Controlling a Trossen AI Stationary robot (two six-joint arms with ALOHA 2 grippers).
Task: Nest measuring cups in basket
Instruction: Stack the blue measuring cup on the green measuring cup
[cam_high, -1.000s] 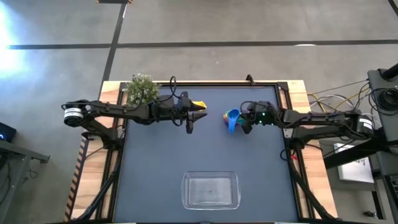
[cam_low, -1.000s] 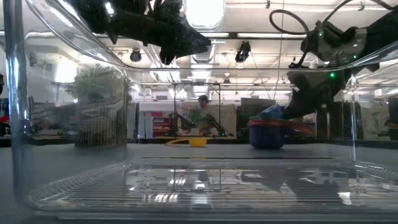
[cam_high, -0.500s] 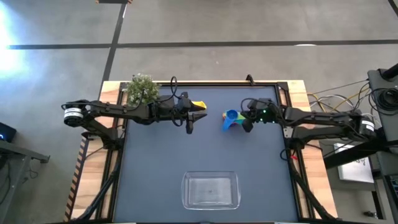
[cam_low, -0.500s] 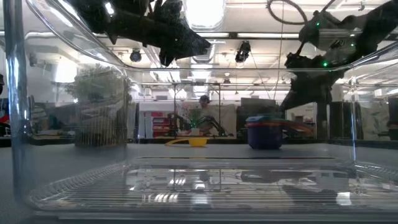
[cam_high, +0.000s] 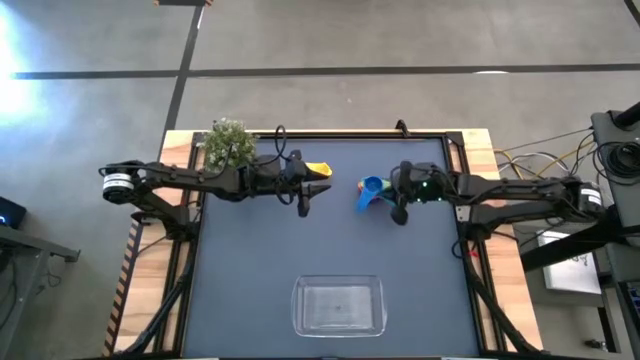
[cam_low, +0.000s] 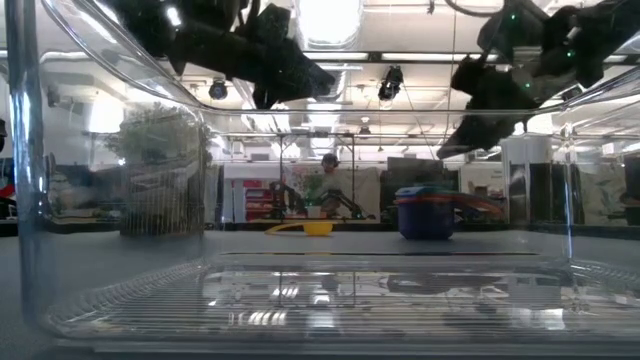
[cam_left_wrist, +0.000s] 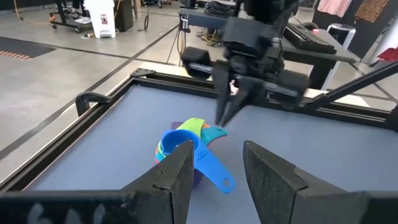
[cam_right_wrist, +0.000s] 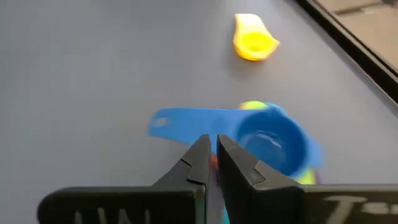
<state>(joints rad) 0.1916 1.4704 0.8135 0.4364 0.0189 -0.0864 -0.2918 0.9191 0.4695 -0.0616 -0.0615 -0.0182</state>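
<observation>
Stack of measuring cups (cam_high: 372, 189), blue cup (cam_right_wrist: 272, 143) uppermost, stood at the desk's (cam_high: 250, 260) far middle. Yellow cup (cam_high: 318, 168) lay apart, left of it. Clear basket (cam_high: 338, 305) sat near the front edge. Right gripper (cam_high: 400, 212) hung just beside the stack, fingers together, holding nothing. Left gripper (cam_high: 304, 201) hovered by the yellow cup, fingers apart.

Overhead looks down; low view through basket (cam_low: 300, 300)

Small potted plant (cam_high: 229, 143) at table's (cam_high: 250, 260) far-left corner; person (cam_low: 325, 172) seated in room bkgd.
</observation>
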